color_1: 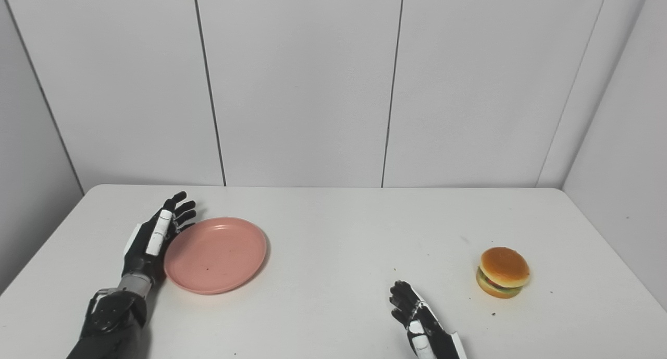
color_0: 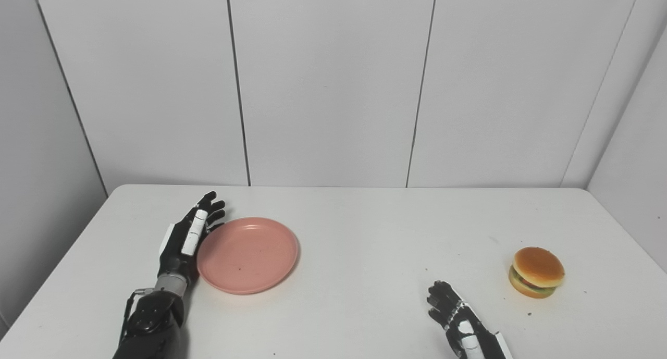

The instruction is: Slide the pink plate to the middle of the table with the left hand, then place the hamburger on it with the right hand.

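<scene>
While two robot hands wait, left [color_0: 188,236] and right [color_0: 458,317], one pink plate [color_0: 247,255] and one hamburger [color_0: 536,271] sit apart.

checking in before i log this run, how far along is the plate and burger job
Nothing is finished yet. In hand: the left hand is open against the left rim of the pink plate, which sits left of the table's middle. Left: sliding the plate to the centre, then the open right hand must move the hamburger, resting untouched at the right.
</scene>
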`<state>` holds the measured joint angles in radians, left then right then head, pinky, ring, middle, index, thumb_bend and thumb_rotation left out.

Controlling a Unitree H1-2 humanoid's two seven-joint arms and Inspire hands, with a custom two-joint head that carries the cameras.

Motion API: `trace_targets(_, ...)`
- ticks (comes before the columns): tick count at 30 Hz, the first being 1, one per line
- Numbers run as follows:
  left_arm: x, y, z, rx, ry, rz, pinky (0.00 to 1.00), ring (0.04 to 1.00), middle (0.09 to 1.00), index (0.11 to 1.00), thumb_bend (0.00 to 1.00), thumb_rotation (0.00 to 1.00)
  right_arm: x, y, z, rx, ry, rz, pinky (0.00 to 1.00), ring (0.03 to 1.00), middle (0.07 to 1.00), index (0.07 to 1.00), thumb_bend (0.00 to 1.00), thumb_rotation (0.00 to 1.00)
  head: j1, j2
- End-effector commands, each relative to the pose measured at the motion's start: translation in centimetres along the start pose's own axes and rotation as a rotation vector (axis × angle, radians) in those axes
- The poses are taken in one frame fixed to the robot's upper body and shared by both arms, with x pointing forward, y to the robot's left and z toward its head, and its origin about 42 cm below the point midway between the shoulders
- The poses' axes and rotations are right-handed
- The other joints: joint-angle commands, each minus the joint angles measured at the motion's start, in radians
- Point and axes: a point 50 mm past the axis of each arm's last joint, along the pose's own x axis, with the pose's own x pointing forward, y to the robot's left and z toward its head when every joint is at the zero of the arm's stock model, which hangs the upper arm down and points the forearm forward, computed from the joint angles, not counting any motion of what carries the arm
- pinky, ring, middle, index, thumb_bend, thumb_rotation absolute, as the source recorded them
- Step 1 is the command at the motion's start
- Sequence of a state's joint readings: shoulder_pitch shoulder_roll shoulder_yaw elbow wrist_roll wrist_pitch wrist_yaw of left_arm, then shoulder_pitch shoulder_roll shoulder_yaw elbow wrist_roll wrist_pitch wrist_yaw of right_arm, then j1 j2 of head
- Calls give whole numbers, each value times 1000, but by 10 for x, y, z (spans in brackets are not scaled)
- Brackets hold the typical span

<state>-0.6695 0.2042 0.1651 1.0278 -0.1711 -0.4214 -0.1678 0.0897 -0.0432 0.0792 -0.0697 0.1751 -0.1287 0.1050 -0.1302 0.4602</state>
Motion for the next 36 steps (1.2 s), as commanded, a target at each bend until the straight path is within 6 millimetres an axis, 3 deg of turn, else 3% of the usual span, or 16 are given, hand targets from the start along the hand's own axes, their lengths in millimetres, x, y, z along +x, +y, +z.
trace_targets(1,9,-11,15,1,-53,-19,784,851,837,838,873,842,-17,17,-18,46,113,-7,911,891,876,860,835,853,-10,2)
trace_targets(14,5,-32,16,-13,-48,-70,790,864,835,833,895,834,-14,41,-22,36,101,18,939,912,895,883,795,867,-154,11)
trace_targets(20,-2,-56,19,-23,-39,-94,818,873,852,824,840,860,-12,48,-24,21,96,19,951,915,903,889,763,876,-177,17)
trace_targets(25,-8,-71,21,-37,-27,-86,801,869,857,826,863,855,-10,53,-24,10,89,23,959,920,909,896,762,896,-189,31)
trace_targets(36,-22,-102,28,-76,-13,-91,896,890,869,841,855,877,-7,59,-19,-1,83,30,975,928,910,901,781,920,-203,54)
